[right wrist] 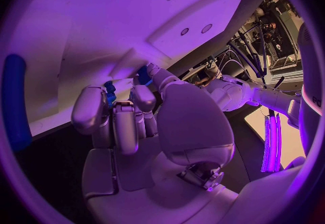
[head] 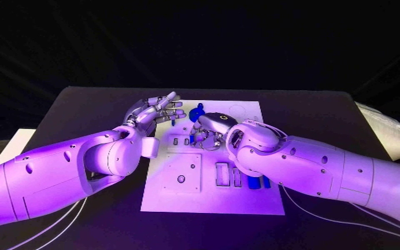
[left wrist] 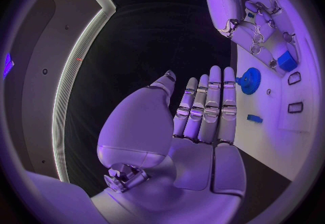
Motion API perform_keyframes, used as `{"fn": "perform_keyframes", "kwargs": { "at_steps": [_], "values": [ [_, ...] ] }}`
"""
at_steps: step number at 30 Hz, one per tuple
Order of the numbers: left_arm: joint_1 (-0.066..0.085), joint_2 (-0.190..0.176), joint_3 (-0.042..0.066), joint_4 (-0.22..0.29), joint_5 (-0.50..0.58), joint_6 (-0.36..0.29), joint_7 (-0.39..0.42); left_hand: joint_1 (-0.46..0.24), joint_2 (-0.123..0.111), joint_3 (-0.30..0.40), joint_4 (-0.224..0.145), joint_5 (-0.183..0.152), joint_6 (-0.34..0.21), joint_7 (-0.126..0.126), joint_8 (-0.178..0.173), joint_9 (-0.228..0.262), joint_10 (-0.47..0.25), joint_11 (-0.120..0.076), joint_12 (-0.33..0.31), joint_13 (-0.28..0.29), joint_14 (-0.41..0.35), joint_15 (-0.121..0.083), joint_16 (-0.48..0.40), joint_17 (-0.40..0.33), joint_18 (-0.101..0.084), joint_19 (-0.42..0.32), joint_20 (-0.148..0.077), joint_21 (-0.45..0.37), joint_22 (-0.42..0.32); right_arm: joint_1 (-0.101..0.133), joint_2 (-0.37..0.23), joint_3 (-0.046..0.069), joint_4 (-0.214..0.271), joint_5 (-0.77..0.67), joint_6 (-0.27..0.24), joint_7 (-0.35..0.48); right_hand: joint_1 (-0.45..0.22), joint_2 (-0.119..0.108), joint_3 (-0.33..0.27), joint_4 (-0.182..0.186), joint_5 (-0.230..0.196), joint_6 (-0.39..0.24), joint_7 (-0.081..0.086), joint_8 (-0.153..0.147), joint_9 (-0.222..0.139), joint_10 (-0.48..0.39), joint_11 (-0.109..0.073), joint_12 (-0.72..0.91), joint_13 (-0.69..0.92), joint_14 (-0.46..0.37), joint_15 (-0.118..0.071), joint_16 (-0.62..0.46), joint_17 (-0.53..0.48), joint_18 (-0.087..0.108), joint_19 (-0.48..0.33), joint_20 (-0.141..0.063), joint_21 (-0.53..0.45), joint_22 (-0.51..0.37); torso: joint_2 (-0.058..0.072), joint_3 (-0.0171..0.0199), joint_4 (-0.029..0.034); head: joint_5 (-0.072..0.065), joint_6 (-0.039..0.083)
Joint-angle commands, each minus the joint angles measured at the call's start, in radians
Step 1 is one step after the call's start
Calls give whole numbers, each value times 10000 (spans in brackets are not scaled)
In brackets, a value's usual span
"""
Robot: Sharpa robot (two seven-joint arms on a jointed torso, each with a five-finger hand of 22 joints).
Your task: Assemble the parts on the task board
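The white task board (head: 208,195) lies mid-table. My left hand (head: 158,110) hovers at its far left corner, flat, fingers straight and apart, holding nothing; the left wrist view shows the same open palm (left wrist: 203,110). A blue gear (head: 196,113) stands on the board just right of it, also seen from the left wrist (left wrist: 249,80), with a small blue piece (left wrist: 254,118) nearby. My right hand (head: 213,128) is low over the board's middle, fingers curled around a small blue part (right wrist: 110,91), whose end (left wrist: 287,61) shows at the fingertips.
Two blue parts (head: 254,182) lie on the board beside my right forearm, next to rectangular slots (head: 222,173). A square plate with a hole (head: 181,175) sits on the board's left half. A long blue piece (right wrist: 15,99) lies near the right hand. Pale objects sit at the table's side edges.
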State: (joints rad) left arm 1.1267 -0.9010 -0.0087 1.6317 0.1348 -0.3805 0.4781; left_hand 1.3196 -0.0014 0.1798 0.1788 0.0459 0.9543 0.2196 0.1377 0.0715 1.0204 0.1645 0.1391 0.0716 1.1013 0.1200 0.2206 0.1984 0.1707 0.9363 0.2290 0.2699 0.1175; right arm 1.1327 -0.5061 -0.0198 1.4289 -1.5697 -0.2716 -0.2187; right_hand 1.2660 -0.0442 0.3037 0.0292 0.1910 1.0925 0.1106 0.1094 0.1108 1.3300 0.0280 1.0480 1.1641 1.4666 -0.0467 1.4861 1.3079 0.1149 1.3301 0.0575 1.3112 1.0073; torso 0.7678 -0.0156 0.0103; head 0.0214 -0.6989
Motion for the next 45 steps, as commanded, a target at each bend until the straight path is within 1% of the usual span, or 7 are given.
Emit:
{"fn": "perform_keyframes", "kwargs": {
  "at_steps": [1, 15, 29, 36, 38, 41, 45],
  "values": [
    [4, 18, 5, 16, 24, 168, 86, 13, 120, -1, -40, 35, 55, -19, -62, -5, 89, 8, -34, 0, 57, -30, -31, 11, 126, 74, 2, -59, -9, -83, -42, -63, -30, -250, 609, -338, -21, -153, -37, -25, 47, -78, 44, -79, -13, -82, -2, -76, -40, 696, 17, -68, 925, -82, -82, 24, -59, -35, 3, 0, 3, 0, -6],
    [4, 28, 5, 2, 24, 202, 52, 13, 120, -1, -40, 35, 55, -19, -62, -5, 89, 8, -34, 0, 57, -30, -31, 11, 126, 74, 2, -59, -9, -90, -32, -64, -59, -205, 107, -330, -421, -512, -375, 137, -84, -1063, 325, -490, -251, -946, 252, -1645, -1220, 634, 225, -222, 718, 5, -352, 201, -403, -588, -1, -1, 0, -19, -15],
    [3, 47, 5, -38, 12, 189, -6, 10, 127, -3, -55, 34, 63, -18, -74, -7, 101, 8, -47, -2, 58, -31, -46, 23, 125, 78, 0, -68, -17, -167, -270, -57, 353, 6, -1787, 125, -653, -716, -1018, 405, -7, -1538, 419, -428, -368, -1141, 356, -1837, -1455, 613, 325, -289, 661, 42, -429, 315, -544, -775, 0, 9, 6, -27, -12],
    [3, 30, 5, -103, -661, 1, -386, -29, 139, -33, -181, 64, 252, -159, -126, -2, 492, -223, -14, 59, 1527, -443, 987, 695, 137, 1195, -379, 583, 266, -168, -884, 109, 1174, 421, -2578, 955, -643, -754, -1224, 480, 118, -1526, 413, -406, -364, -1023, 351, -1599, -1312, 625, 323, -274, 697, 32, -386, 317, -519, -720, -33, 20, -8, 2, 5],
    [5, 10, 6, -133, -1186, -40, -840, -5, 112, -19, -251, 67, 449, -355, -92, 23, 1306, -510, 356, 261, 2985, -809, 2486, 1592, 58, 2250, -880, 1376, 662, -55, -1187, 164, 1398, 970, -2426, 1610, -585, -695, -1236, 484, 100, -1508, 407, -394, -360, -955, 344, -1470, -1224, 625, 319, -279, 693, 31, -376, 315, -514, -709, -85, 39, -11, 32, -8],
    [34, -65, 8, -157, -2211, 55, -2107, 44, -33, -26, -383, 103, 727, -714, 15, 84, 2646, -1007, 1380, 871, 4323, -1315, 8762, 7980, 87, 3745, -1313, 3032, 1766, 270, -1760, 212, 1683, 2272, -1813, 2594, -364, -511, -1211, 438, 9, -1485, 400, -383, -356, -955, 333, -1420, -1202, 616, 309, -312, 649, 36, -383, 307, -533, -738, -169, 63, -24, 71, -58],
    [190, -147, 12, -241, -4017, 607, -4372, -207, -47, -150, -382, 39, 1111, -1071, 395, 306, 2824, -1250, 3562, 2628, 4390, -1545, 12368, 12099, -530, 4675, -1635, 7256, 6463, 759, -2536, 234, 1933, 3960, -1107, 3194, -39, -324, -1130, 307, 59, -1462, 403, -374, -353, -1067, 324, -1560, -1325, 576, 299, -428, 475, 57, -440, 298, -609, -865, -304, 89, -48, 124, -122]
  ]
}}
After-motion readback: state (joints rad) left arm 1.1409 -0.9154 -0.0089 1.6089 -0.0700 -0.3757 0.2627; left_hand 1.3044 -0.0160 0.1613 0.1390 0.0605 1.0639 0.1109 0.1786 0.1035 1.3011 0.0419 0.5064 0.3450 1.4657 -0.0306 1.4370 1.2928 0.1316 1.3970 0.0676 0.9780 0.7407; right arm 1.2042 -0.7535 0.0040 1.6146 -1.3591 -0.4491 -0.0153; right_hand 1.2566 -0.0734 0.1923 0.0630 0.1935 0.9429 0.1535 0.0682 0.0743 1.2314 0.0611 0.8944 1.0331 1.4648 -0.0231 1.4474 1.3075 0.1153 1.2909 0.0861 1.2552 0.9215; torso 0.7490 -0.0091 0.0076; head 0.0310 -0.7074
